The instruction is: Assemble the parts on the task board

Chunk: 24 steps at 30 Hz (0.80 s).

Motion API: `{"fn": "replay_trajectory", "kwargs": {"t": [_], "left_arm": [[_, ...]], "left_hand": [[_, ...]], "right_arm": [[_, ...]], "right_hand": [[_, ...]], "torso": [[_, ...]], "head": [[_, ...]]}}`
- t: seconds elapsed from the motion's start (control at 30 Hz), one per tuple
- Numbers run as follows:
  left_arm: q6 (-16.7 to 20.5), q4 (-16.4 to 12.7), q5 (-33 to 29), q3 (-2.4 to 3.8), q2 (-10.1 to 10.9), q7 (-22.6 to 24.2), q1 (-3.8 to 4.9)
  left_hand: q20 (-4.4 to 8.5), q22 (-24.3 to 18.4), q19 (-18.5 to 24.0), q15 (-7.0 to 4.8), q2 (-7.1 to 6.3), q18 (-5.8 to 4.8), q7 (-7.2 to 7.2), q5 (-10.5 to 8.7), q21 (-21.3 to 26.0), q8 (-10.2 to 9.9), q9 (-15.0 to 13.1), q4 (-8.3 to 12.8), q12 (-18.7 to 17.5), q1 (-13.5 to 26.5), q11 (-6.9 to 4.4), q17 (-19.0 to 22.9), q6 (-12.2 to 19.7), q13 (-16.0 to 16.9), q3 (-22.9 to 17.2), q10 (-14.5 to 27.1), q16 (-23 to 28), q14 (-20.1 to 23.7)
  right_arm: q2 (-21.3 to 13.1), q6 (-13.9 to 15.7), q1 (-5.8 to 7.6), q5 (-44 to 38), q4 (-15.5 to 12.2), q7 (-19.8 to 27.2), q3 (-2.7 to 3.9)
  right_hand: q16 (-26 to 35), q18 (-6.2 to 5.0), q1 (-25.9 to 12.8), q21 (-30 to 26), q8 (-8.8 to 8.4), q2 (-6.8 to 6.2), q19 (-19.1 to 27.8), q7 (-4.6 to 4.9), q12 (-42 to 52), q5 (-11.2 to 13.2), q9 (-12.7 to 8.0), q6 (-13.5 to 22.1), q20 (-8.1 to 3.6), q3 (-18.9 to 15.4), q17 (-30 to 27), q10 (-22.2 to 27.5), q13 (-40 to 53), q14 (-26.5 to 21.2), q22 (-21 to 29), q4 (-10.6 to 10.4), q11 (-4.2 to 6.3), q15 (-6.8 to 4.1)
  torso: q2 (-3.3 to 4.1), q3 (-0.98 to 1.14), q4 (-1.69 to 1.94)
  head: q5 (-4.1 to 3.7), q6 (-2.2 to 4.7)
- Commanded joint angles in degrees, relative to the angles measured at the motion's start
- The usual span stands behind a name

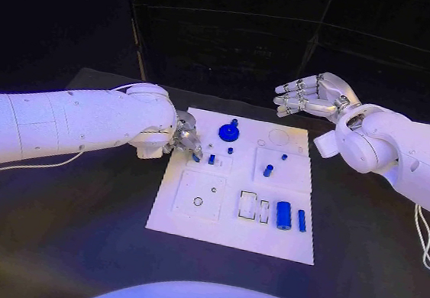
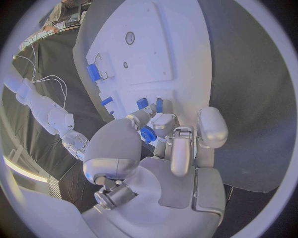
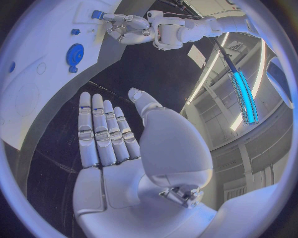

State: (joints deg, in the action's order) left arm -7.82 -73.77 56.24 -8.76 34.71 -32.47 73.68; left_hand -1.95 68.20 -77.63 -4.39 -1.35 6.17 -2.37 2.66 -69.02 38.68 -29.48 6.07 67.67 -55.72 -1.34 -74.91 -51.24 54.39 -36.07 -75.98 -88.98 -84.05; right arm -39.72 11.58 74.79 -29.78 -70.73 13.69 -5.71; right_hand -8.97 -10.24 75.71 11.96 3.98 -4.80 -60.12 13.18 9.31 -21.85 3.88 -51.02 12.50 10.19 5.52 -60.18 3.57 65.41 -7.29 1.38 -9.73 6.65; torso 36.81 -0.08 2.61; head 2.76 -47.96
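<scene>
The white task board (image 1: pixel 267 239) lies mid-table. On it are a blue gear (image 1: pixel 230 130), a small blue peg (image 1: pixel 211 159) and another (image 1: pixel 232 151), two short blue pieces (image 1: pixel 269 170), a thick blue cylinder (image 1: pixel 284 215) and a slim blue bar (image 1: pixel 301 221). My left hand (image 1: pixel 183 137) hovers low over the board's left edge, fingers curled down and closed, most likely on a small blue piece at their tips. The gear (image 2: pixel 148 134) shows in the gap between its fingers. My right hand (image 1: pixel 312 94) is raised beyond the board's far right corner, fingers spread, empty.
Bare recesses and a ring mark (image 1: pixel 198 201) sit in the board's near left part. Black table (image 1: pixel 60 208) surrounds the board on all sides. A white cable (image 1: pixel 426 254) hangs by my right arm.
</scene>
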Motion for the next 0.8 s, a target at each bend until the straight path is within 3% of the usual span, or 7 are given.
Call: {"fn": "replay_trajectory", "kwargs": {"t": [0.03, 0.8], "left_arm": [[-2.0, 0.1, 0.2, -0.15, -0.2, -0.7, -0.17], [-1.4, 1.7, 0.1, -0.13, -1.2, -0.7, -0.10]], "left_hand": [[0.18, 0.2, -0.4, -0.34, -0.18, -0.52, -0.03, 0.35, -0.3, -0.4, 0.3, -0.7, 0.3, 0.9, -0.31, -13.2, -0.7, 0.1, 1.6, -0.3, -0.2, -5.5], [0.22, 0.3, -0.5, -0.33, 0.13, -0.53, -0.01, 0.30, -0.1, -1.3, 1.7, -4.4, 0.2, 2.8, -0.29, -13.2, -2.2, -0.3, 8.0, -0.3, -0.2, -5.5]], "right_arm": [[0.0, -0.3, 0.11, -0.1, -0.1, 0.3, 0.04], [-0.1, -0.3, 0.11, -0.2, -0.2, 0.3, 0.04]], "right_hand": [[-0.2, -0.15, 0.1, -0.4, 0.36, 0.43, -0.3, 0.61, 0.3, 0.0, 0.1, 0.4, -0.13, -0.2, -0.1, 0.4, 0.1, -0.3, 0.1, 0.0, -0.11, -0.04], [-0.3, -0.14, 0.0, -0.6, 0.38, 0.50, -0.5, 0.62, 0.4, -0.1, 0.1, 0.4, -0.12, -0.4, -0.1, 0.5, 0.1, -0.3, 0.2, -0.1, -0.13, -0.02]], "torso": [[0.01, -0.01, 0.01], [0.01, 0.02, 0.03]], "head": [[-0.06, 0.01], [-0.23, 0.01]]}}
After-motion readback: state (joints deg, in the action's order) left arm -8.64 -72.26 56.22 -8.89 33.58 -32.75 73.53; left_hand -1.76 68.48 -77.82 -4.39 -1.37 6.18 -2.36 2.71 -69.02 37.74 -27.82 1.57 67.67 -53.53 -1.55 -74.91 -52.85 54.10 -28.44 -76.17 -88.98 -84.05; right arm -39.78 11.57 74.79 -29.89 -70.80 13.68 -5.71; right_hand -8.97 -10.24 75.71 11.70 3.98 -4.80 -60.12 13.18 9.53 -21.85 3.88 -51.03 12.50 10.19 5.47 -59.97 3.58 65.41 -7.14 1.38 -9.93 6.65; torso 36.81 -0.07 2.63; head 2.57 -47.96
